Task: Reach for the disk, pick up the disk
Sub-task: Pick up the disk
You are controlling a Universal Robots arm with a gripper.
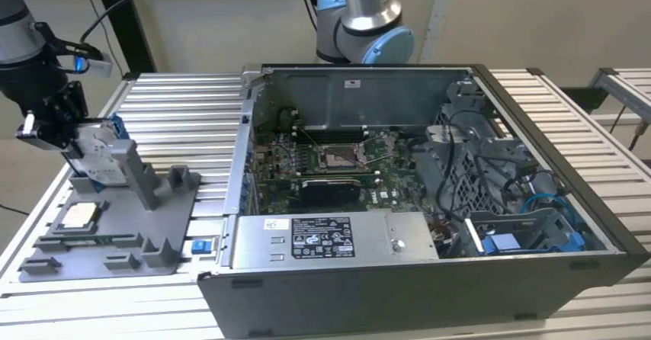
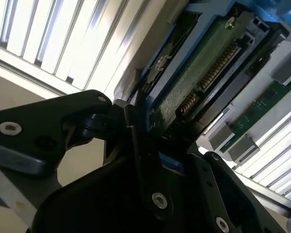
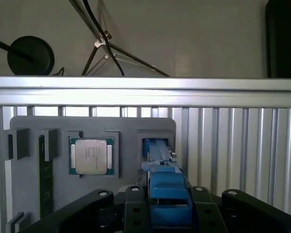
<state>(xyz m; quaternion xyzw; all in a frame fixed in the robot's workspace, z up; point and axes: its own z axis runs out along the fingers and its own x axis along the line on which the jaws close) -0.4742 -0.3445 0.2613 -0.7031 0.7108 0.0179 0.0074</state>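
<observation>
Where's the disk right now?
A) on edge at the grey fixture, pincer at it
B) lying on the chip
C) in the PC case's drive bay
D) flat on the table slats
A: the exterior view shows the disk standing on edge at one end of the grey fixture, with the pincer right at it.

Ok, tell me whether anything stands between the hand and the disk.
Nothing visible does. The hand is at the disk, which stands on edge in the grey holder at the exterior view's left. In the first wrist view its blue bracket sits at the hand.
</observation>
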